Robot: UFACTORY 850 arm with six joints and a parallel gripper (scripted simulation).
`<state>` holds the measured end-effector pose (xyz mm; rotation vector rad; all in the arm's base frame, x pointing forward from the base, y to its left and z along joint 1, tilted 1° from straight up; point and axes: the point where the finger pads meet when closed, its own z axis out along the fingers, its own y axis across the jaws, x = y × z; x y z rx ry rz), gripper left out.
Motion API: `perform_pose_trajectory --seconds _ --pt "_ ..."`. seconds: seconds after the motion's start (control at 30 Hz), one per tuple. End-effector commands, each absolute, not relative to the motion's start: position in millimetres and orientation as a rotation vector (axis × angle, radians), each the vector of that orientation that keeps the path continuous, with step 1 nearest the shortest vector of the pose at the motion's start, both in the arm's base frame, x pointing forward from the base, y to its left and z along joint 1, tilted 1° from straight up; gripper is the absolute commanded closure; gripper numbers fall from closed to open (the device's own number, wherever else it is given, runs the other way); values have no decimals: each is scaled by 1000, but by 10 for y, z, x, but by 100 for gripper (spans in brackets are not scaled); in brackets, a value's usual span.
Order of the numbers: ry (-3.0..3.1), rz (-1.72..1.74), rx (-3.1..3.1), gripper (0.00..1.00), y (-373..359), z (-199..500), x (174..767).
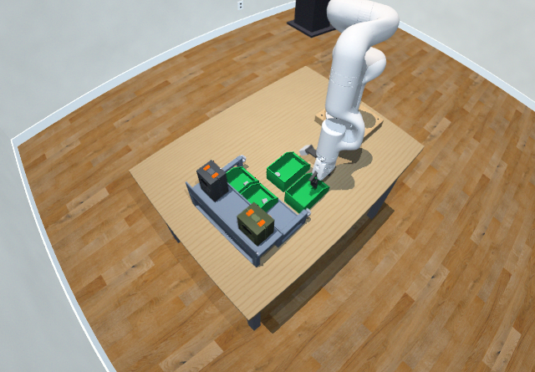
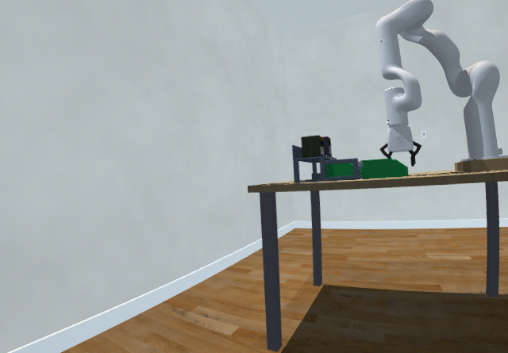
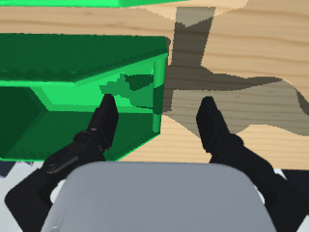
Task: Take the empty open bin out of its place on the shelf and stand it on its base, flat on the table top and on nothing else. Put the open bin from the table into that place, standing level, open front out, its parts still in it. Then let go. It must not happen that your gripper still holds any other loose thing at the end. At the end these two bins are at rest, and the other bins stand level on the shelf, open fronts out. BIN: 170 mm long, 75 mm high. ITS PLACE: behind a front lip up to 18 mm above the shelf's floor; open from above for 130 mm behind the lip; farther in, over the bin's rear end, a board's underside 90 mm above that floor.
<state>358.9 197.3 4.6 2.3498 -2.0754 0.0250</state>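
An empty green open bin (image 1: 302, 196) (image 2: 383, 169) (image 3: 53, 130) stands on its base on the table (image 1: 259, 113) (image 2: 369, 182) (image 3: 251, 29). My gripper (image 1: 314, 180) (image 2: 398, 159) (image 3: 157, 105) is open and straddles the bin's end wall, with one finger inside and one outside over the table. It holds nothing. A second green bin (image 1: 288, 170) (image 3: 97, 2) with a small grey part in it stands on the table right beside the first. The grey shelf (image 1: 224, 212) (image 2: 296, 164) has a free place at its right end.
Two more green bins (image 1: 241, 179) (image 1: 259, 196) with parts sit in the shelf. Two dark boxes (image 1: 211, 180) (image 1: 255, 223) stand on its top board. A small grey block lies by the arm. The arm's wooden base plate (image 1: 371, 121) is at the back right.
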Motion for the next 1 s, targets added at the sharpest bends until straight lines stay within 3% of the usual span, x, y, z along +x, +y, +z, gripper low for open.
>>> perform_pose_trajectory --seconds 0.0,0.97 --pt "-2076 21 2350 5 1977 102 3596" --pt "-2076 21 2350 5 1986 765 3592"
